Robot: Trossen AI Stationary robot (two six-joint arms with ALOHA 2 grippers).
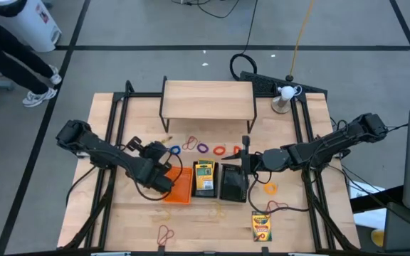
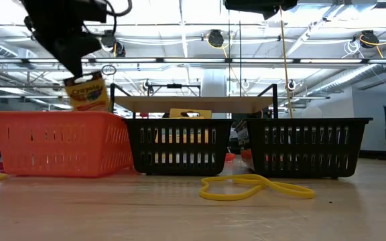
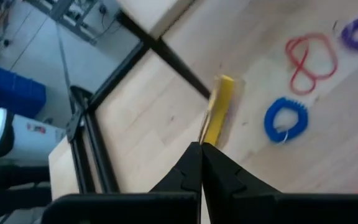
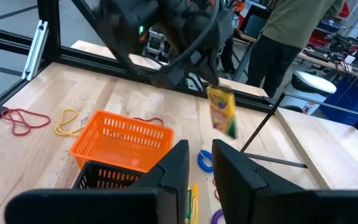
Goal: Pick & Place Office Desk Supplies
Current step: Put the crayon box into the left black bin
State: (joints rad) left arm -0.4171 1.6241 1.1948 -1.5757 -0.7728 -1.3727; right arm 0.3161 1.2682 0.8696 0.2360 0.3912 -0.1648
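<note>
My left gripper (image 1: 164, 173) is shut on a yellow-and-green crayon box (image 2: 88, 91) and hangs it in the air behind the orange mesh tray (image 1: 180, 188). The right wrist view shows the same box (image 4: 221, 111) dangling under that gripper. Another crayon box (image 1: 204, 178) lies in the middle black tray, and a third (image 1: 261, 227) lies flat on the table at the near right. My right gripper (image 1: 246, 162) hovers open above the right black tray (image 1: 233, 183) with nothing between its fingers (image 4: 178, 163). My left gripper pinches the crayon box by its upper end (image 3: 211, 134) between its two shut fingers. The fingers slant downward onto it from above. The box hangs below them, slightly tilted, lifted clear of the orange tray and the table.
Rubber-band loops lie scattered: a blue one (image 1: 174, 150), red (image 1: 190, 143) and purple (image 1: 203, 148) behind the trays, orange (image 1: 270, 188) at the right, red (image 1: 164, 234) and yellow (image 2: 253, 187) in front. A wooden riser (image 1: 207, 99) stands at the far edge. A person (image 4: 297, 31) stands beyond the table.
</note>
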